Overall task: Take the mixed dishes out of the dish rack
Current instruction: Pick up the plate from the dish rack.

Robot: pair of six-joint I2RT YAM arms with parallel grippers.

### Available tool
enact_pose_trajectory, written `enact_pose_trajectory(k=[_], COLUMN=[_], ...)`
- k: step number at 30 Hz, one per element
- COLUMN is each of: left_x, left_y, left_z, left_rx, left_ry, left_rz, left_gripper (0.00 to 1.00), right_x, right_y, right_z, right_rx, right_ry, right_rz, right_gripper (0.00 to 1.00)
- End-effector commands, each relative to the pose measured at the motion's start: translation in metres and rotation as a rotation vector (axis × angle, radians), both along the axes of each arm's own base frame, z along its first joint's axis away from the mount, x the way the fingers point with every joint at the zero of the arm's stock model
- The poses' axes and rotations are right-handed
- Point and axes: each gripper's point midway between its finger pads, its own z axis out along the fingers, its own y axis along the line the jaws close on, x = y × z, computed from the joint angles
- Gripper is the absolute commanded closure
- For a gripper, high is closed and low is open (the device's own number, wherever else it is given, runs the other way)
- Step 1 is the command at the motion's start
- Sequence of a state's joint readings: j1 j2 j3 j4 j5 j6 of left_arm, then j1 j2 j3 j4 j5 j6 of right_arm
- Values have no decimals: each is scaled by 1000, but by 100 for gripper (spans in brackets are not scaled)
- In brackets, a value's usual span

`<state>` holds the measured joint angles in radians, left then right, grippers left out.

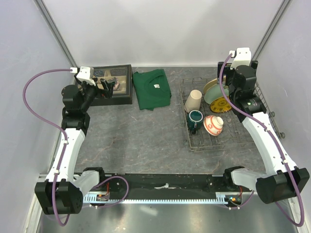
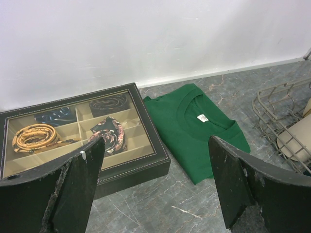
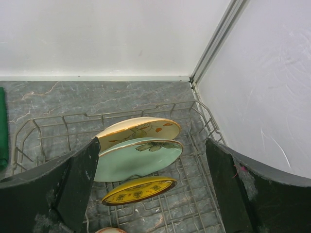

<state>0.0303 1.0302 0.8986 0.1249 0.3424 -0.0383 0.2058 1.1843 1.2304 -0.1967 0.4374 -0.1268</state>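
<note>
The grey wire dish rack (image 1: 194, 141) stands at the right. In it are a beige tumbler (image 1: 193, 101), a dark green mug (image 1: 195, 119), a red-and-white bowl (image 1: 214, 124), a cream plate (image 3: 141, 131), a pale green floral plate (image 3: 133, 159) and a small yellow plate (image 3: 138, 190), the plates standing on edge. My right gripper (image 3: 150, 194) is open and empty above the plates at the rack's far end. My left gripper (image 2: 155, 189) is open and empty, high over the table's far left, away from the rack (image 2: 277, 109).
A black compartmented tray (image 1: 115, 85) with rolled ties sits at the back left; it also shows in the left wrist view (image 2: 87, 136). A folded green cloth (image 1: 152, 88) lies between it and the rack. White walls close in the back and both sides.
</note>
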Motion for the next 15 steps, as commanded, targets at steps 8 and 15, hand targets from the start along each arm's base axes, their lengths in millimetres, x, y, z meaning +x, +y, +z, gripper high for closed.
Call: enact_pose_trajectory(k=[8, 15], left_x=[-2, -2], left_y=[-2, -2], left_z=[19, 17], left_rx=[-25, -6], left_ry=[-43, -44], left_rz=[-4, -7], left_gripper=[6, 6], right_x=[-4, 4], right_y=[2, 4], right_z=[21, 16], right_rx=[-9, -91], right_ry=[-50, -10], right_rz=[21, 54], right_gripper=[2, 2])
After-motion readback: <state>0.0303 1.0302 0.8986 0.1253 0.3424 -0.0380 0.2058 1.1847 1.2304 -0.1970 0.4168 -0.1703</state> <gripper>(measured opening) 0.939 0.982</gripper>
